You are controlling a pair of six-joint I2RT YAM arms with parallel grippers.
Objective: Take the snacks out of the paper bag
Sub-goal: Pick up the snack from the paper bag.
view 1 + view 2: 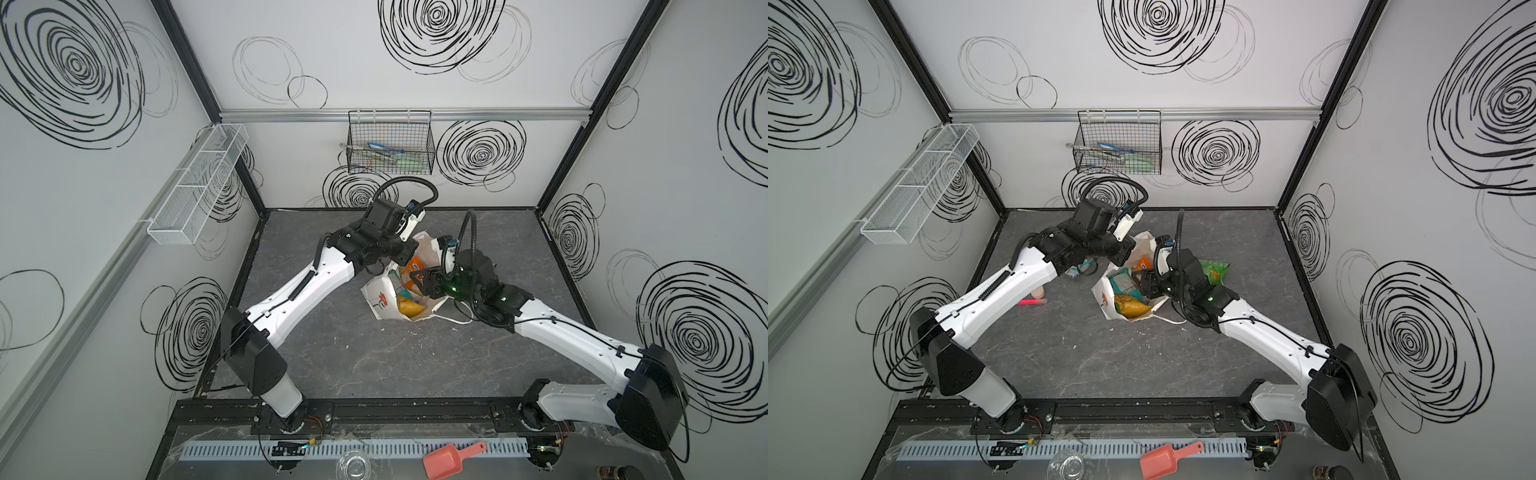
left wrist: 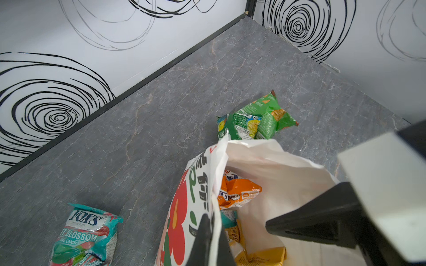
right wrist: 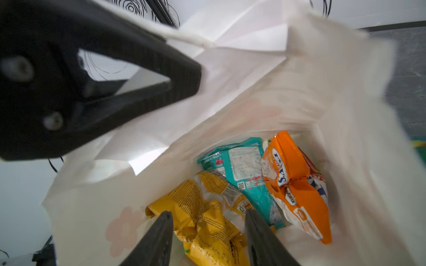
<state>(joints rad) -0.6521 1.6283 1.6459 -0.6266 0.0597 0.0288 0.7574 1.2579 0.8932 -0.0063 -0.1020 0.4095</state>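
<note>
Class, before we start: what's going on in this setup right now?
A paper bag is being emptied. The left claw pinches the bag's rim, holding it open. The open right claw reaches inside, poised over a yellow packet; an orange packet and a teal packet lie beside it. Green packets and a second teal packet already lie on the table.

Bright even light, soft shadows; paper bag (image 3: 345,92) blurred, rt wrist.

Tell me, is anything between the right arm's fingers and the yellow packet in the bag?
Nothing visible. The right gripper, fingers apart, is inside the paper bag, right at the yellow packet. The left gripper pinches the bag's rim, holding it open.
</note>
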